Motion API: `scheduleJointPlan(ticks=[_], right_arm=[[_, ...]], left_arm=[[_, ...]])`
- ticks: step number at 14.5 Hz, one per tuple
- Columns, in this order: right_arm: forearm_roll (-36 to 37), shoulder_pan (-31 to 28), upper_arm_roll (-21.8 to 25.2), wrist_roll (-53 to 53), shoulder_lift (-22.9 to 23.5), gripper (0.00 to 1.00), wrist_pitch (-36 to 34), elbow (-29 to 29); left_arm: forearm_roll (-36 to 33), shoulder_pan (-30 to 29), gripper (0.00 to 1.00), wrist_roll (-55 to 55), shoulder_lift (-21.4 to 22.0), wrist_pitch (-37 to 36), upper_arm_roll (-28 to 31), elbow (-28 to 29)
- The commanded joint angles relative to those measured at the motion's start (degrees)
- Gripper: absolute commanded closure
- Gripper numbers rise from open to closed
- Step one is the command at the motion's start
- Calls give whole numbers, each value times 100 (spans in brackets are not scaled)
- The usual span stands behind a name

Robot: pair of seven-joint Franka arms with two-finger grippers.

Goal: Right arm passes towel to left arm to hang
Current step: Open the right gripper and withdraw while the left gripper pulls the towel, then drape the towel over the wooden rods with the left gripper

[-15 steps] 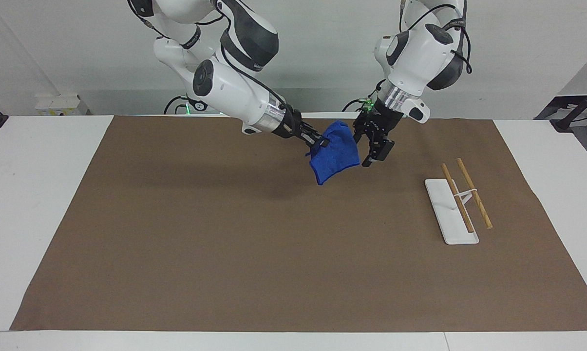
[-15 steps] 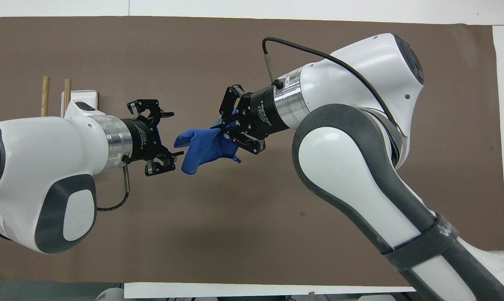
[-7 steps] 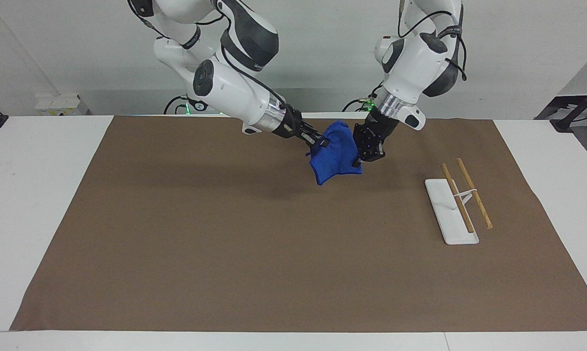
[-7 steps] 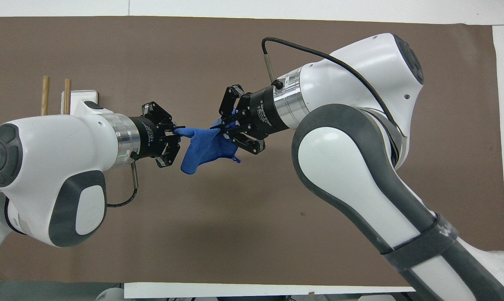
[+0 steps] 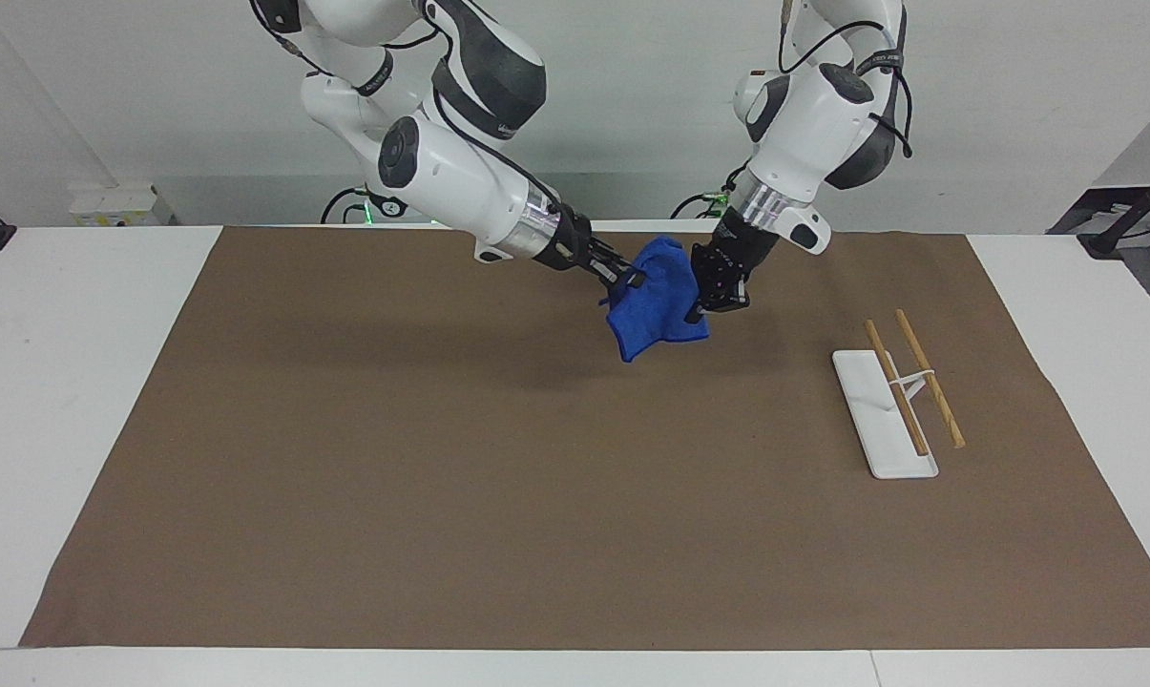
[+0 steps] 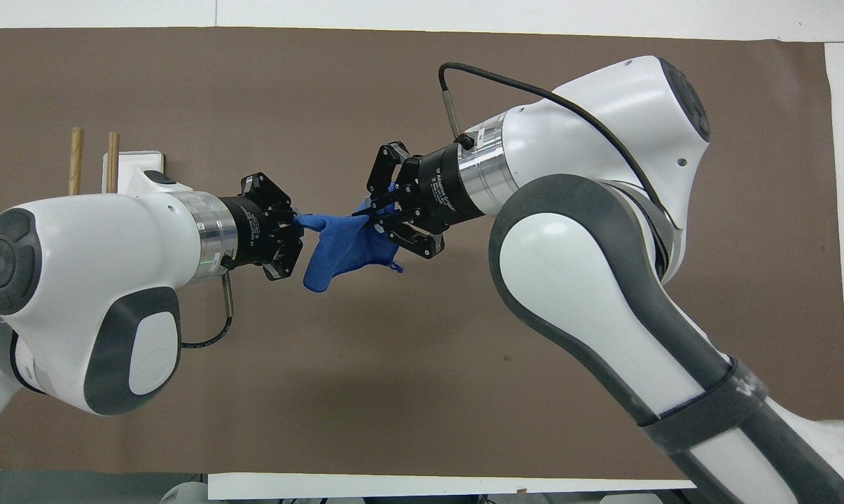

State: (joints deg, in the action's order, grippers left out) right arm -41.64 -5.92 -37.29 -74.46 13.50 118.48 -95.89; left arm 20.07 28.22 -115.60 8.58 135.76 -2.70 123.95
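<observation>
Facing view first: both arms meet up in the air over the brown mat (image 5: 441,477) on the white worktop (image 5: 69,382), roughly mid-width. The blue towel (image 5: 656,310) hangs bunched between them, clear of the mat. The right pincer (image 5: 632,281) has its fingertips pressed together on the towel's edge at the right arm's side. The left pincer (image 5: 700,313) is pinched onto the towel's other edge, low on the hanging side. So both are gripping it at once. Over toward the left arm's end of the mat sits a white rack base (image 5: 882,415) with two wooden rods (image 5: 928,377) lying across it at a slant, well apart from the towel.

Overhead view: same deal, the left pincer (image 6: 297,222) is clamped on a pointed corner of the towel (image 6: 344,252), and the right pincer (image 6: 371,213) pinches the corner at the right arm's side, with the cloth sagging between them. The rods (image 6: 76,161) and rack base (image 6: 136,162) peek out past the left arm's wrist.
</observation>
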Motion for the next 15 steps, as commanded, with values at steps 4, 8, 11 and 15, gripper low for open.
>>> scheduleJointPlan(ticks=[4,8,11,15], right_arm=[[251,-85,98,964,-5,1,-131,53],[2389,107,931,3579,-207,1,-1271,35],[3731,293,1845,5831,-479,1,-1503,27],[3768,511,3320,7225,-883,1,-1853,18]], left_arm=[[112,-132,100,659,30,47,68,42],[112,-649,100,1801,30,-14,77,59],[103,-1334,100,2864,39,-435,77,77],[103,-2170,100,4017,30,-480,77,77]])
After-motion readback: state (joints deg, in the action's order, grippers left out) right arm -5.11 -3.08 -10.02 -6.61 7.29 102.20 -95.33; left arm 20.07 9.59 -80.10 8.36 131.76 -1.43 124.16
